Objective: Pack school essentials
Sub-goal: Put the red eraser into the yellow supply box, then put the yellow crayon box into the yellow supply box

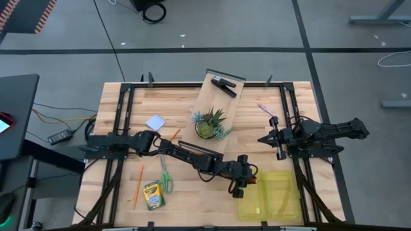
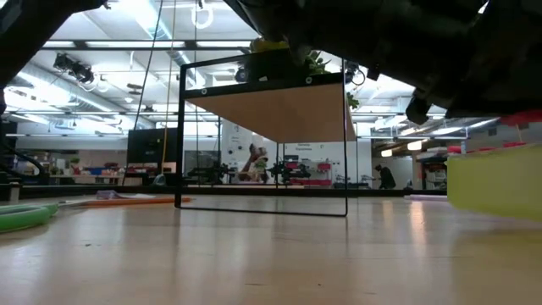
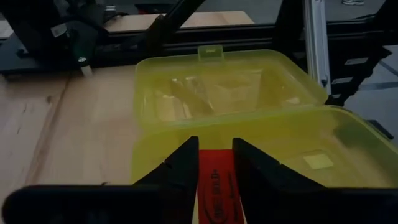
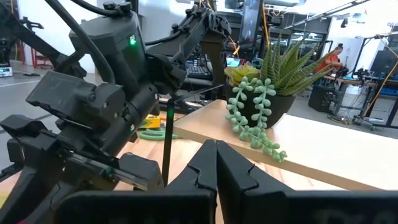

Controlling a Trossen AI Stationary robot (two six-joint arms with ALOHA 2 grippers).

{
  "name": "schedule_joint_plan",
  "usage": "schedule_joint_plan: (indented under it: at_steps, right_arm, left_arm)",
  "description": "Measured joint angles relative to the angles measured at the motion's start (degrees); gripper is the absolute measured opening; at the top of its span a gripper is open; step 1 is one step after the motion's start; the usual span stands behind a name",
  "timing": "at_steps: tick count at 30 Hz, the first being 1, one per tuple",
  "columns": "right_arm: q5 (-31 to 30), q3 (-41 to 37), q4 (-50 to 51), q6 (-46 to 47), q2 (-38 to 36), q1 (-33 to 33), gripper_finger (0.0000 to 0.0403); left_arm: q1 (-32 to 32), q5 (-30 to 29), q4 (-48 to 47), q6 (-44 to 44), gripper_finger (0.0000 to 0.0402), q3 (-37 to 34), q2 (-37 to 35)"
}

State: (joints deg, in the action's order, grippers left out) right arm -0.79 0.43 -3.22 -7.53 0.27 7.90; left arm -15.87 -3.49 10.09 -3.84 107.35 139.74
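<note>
Crayon box (image 1: 154, 195) (yellow-green, flat, small)

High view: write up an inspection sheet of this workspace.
Surface: wooden table, raised board across its middle.
Job's things: crayon box, scissors, orange pencils and pad lie on the table's left; yellow case open.
Clutter: potted plant and black clip on the board; pink pen.
End effectors: left end effector grips a red printed item over the case; right end effector shut, waiting.
Cables: cords and adapter on floor.
Surroundings: person far off.
</note>
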Motion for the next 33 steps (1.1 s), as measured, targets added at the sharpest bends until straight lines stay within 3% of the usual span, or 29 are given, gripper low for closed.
schedule_joint_plan:
  at_steps: [14,33]
  right_arm:
    - [-0.01,0.00,0.00,0.00,0.00,0.00,0.0007]
    - [-0.01,0.00,0.34,0.00,0.03,0.00,0.0007]
  left_arm:
    - [-0.06,1.89,-4.72,1.48,0.0195,-0.13,-2.27]
    - [-2.07,7.83,-30.61,3.03,0.0160,0.00,-26.49]
